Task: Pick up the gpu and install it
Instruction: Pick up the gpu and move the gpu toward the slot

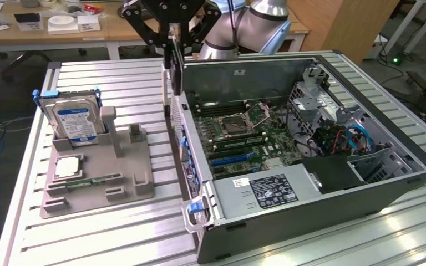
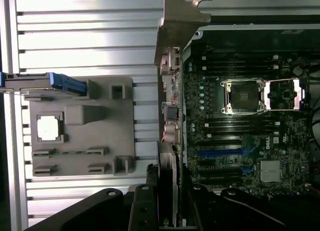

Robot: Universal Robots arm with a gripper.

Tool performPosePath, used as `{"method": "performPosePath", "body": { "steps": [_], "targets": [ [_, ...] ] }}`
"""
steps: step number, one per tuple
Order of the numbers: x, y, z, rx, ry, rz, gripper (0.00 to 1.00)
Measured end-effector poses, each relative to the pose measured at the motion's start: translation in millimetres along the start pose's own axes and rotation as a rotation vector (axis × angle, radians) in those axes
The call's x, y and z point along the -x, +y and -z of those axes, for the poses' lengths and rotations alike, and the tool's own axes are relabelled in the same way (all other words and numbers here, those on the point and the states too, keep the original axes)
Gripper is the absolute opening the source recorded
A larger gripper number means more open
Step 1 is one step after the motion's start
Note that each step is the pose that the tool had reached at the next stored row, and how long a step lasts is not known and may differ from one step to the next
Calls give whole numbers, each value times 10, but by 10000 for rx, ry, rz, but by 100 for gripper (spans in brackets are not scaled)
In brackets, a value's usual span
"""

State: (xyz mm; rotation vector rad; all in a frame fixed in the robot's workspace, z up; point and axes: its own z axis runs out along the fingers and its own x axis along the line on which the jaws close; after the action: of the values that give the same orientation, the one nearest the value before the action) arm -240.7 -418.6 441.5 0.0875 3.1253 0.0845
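Observation:
The gpu (image 1: 175, 66) is a thin dark card hanging on edge, straight down from my gripper (image 1: 173, 39), which is shut on its upper edge. It hangs over the open computer case (image 1: 346, 194), just above the case's wall on the exterior view's left. In the wrist view the gpu (image 2: 170, 116) is edge-on, its silvery end bracket (image 2: 176, 21) at the far end, between the fingers (image 2: 142, 206) of my gripper (image 2: 167, 203). It lines up with the case wall, beside the motherboard (image 2: 240, 131) and its blue slots (image 2: 220, 153).
A grey parts holder (image 1: 131, 183) on the slatted metal table (image 1: 87, 233) carries an upright hard drive (image 1: 76, 119), a square processor chip (image 1: 66, 166) and a green memory stick (image 1: 91, 182). Inside the case are a power supply (image 1: 268, 191), drive cages and cables (image 1: 357, 138).

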Motion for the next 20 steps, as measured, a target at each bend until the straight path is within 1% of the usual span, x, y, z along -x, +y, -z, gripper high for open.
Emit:
{"method": "performPosePath", "body": {
  "steps": [11, 20],
  "targets": [
    [187, 10, -3, 0, 1, 1, 27],
    [360, 20, -7, 0, 1, 1, 27]
  ]
}}
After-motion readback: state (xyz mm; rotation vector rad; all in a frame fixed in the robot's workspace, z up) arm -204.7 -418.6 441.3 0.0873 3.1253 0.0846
